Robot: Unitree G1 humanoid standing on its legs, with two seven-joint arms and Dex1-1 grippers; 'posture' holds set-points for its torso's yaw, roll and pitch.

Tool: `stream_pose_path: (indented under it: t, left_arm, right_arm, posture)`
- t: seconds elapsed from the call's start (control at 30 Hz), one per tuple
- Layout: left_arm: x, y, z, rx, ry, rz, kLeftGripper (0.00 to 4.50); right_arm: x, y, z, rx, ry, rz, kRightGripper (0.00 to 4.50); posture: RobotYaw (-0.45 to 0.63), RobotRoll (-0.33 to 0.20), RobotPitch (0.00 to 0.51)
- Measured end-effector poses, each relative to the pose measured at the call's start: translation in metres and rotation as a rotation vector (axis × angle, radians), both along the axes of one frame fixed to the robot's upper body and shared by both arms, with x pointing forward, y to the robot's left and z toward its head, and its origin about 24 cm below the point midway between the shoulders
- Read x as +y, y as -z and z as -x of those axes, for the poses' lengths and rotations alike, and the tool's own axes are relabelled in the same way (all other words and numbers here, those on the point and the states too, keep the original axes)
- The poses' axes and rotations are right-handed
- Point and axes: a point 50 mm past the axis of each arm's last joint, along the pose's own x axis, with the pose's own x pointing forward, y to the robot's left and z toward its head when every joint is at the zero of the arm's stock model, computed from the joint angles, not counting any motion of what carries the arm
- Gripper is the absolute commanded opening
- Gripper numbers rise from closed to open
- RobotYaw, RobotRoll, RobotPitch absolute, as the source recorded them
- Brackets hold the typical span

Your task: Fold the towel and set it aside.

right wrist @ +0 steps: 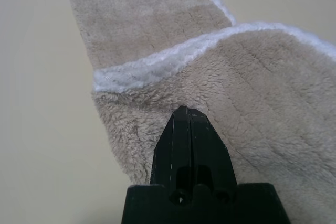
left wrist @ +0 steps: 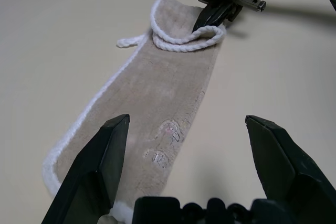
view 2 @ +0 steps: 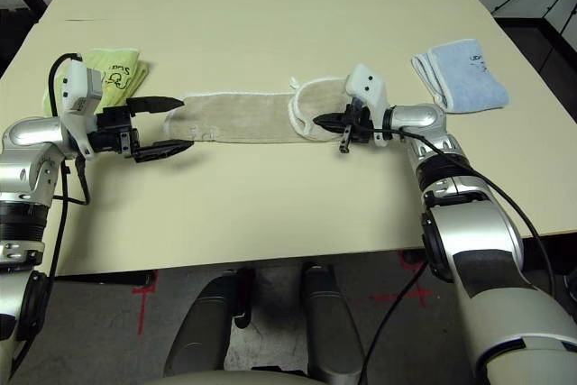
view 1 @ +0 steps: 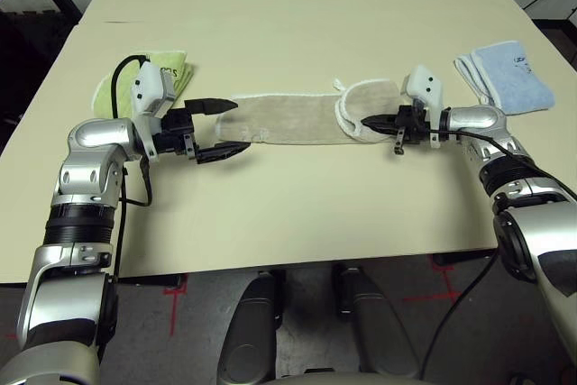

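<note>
The beige towel [view 1: 288,119] lies as a long strip across the middle of the table, and its right end is folded back over itself. A small white loop [left wrist: 131,40] sticks out by that fold. My right gripper [view 1: 365,121] is shut, its tips resting on the folded flap [right wrist: 220,93]. My left gripper [view 1: 240,125] stands wide open at the strip's left end, one finger on each side of it and well above the cloth. Faint embroidery [left wrist: 165,145] shows between its fingers.
A lime-green folded towel [view 1: 167,74] lies behind my left gripper. A light blue folded towel [view 1: 509,74] lies at the right, beyond my right wrist. The table's front edge [view 1: 288,263] runs close below both arms.
</note>
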Motion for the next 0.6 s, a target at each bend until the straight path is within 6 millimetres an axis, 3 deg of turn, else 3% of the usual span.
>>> stream_pose_path:
  t: [0.13, 0.37, 0.6]
  left_arm:
    - [0.0, 0.0, 0.0, 0.001, -0.009, 0.007, 4.5]
    - [-0.003, 0.001, -0.002, 0.0, -0.01, 0.031, 4.5]
    - [-0.005, 0.0, -0.002, -0.001, -0.006, 0.038, 4.5]
  right_arm:
    - [-0.003, -0.005, -0.001, 0.007, 0.031, -0.105, 0.02]
    - [-0.011, -0.04, -0.012, -0.028, 0.162, -0.338, 0.02]
    - [0.01, -0.026, -0.026, 0.023, 0.361, -0.374, 0.02]
  posture:
    - [0.05, 0.0, 0.2]
    - [0.03, 0.0, 0.199]
    - [0.04, 0.0, 0.21]
